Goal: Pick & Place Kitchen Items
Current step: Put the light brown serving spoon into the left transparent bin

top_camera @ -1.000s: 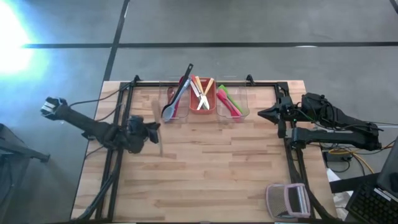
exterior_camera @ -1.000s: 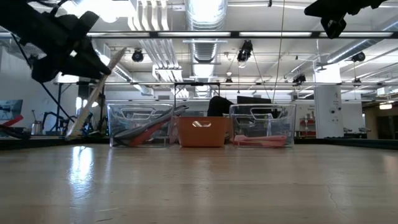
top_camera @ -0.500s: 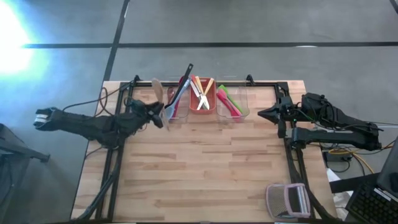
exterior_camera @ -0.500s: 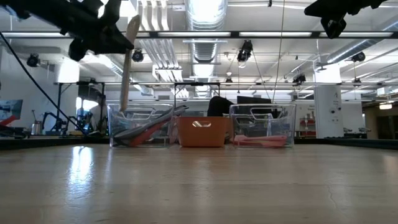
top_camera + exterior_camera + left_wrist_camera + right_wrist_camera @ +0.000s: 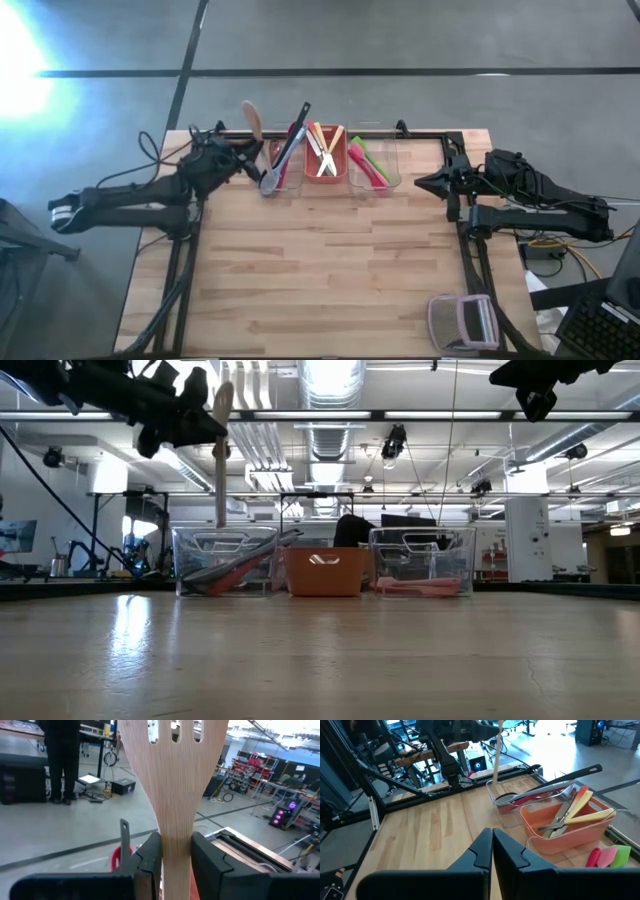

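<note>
table (image 5: 330, 270) | clear bins (image 5: 385, 172) | red bin (image 5: 326, 172) | boxy gadget (image 5: 462, 322)

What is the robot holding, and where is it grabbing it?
The left tool holds a wooden slotted spatula by its handle, upright above the left clear bin. The right tool is shut and holds nothing.

Pale wooden spatula (image 5: 175, 795) (straight-grained)

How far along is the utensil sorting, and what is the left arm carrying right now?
Done: large utensils lie in the left clear bin, sticks in the red bin, small spatulas in the right clear bin. In hand: the left gripper holds a wooden slotted spatula upright beside the left clear bin. Left: drop it in. The right gripper waits, shut.
</note>
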